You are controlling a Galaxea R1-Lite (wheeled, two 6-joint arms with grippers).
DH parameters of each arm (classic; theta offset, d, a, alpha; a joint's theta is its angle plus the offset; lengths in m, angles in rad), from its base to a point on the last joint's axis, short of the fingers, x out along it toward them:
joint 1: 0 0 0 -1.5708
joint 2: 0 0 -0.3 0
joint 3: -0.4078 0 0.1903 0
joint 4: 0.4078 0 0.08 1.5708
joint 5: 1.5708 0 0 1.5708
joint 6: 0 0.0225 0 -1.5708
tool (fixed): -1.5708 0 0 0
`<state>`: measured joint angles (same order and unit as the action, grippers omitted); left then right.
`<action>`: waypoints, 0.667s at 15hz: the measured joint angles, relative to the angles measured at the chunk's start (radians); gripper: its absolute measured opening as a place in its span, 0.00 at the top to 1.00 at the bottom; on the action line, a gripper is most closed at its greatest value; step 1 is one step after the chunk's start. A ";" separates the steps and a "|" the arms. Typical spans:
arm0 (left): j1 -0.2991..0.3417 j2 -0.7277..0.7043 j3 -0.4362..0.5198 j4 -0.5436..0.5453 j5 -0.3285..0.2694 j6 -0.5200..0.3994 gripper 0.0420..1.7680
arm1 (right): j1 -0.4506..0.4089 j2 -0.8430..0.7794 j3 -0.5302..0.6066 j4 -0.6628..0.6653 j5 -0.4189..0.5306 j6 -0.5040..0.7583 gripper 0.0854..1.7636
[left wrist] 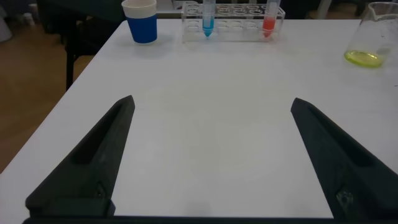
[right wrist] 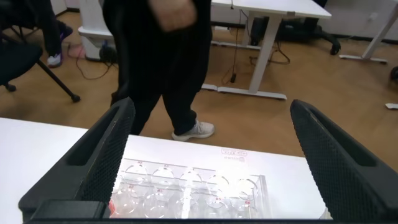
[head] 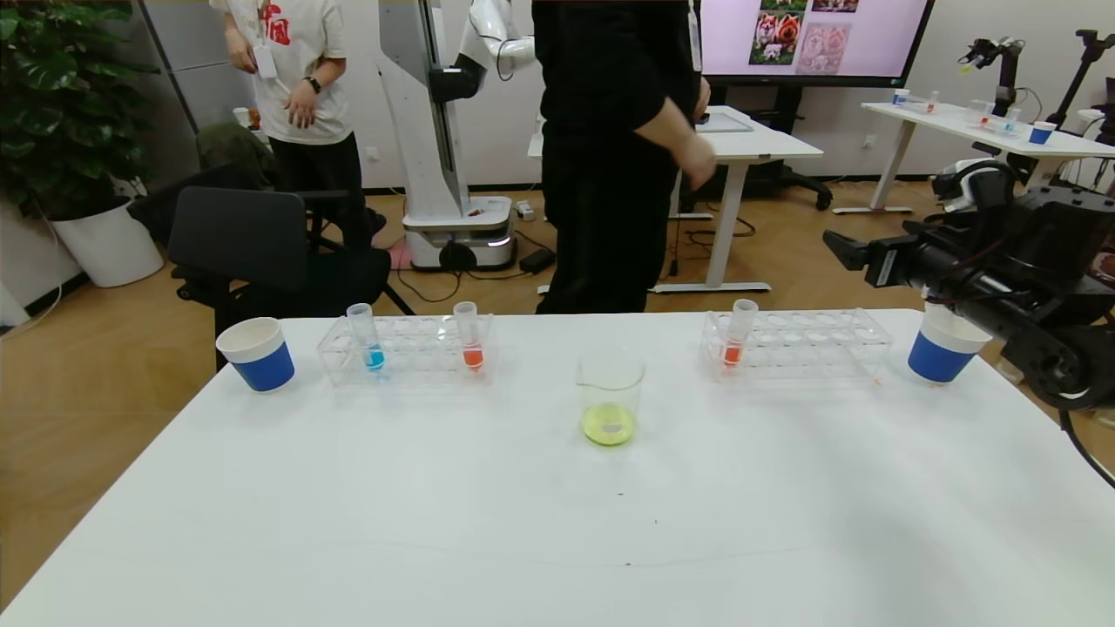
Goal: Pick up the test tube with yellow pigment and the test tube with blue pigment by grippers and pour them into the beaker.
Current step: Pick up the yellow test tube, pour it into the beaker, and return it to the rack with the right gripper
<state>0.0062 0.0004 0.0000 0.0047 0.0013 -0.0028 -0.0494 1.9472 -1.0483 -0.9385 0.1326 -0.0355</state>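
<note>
A clear glass beaker (head: 611, 397) stands near the middle of a white table (head: 523, 522), a shallow layer of yellow-green liquid in its bottom. Behind it on the robot's left, a clear plastic rack (head: 409, 350) holds the test tube with blue pigment (head: 367, 338) upright near its left end and an orange-red tube (head: 469, 336) near its right end. A blue paper cup (head: 256, 353) stands just left of that rack. A second clear rack (head: 797, 345) on the right holds one orange-red tube (head: 738, 334) at its left end. The right gripper (right wrist: 208, 162) hovers, fingers spread apart and holding nothing, above that rack's right end, beside another blue cup (head: 943, 350). The left gripper (left wrist: 211, 155), fingers wide apart, is low over bare tabletop, well short of the left rack
</note>
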 joint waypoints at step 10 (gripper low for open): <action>0.000 0.000 0.000 0.000 0.000 0.000 0.01 | 0.005 -0.668 0.279 0.039 0.001 0.052 0.02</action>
<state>0.0057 0.0004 0.0000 0.0043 0.0013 -0.0028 -0.0447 1.2796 -0.7696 -0.8996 0.1340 0.0164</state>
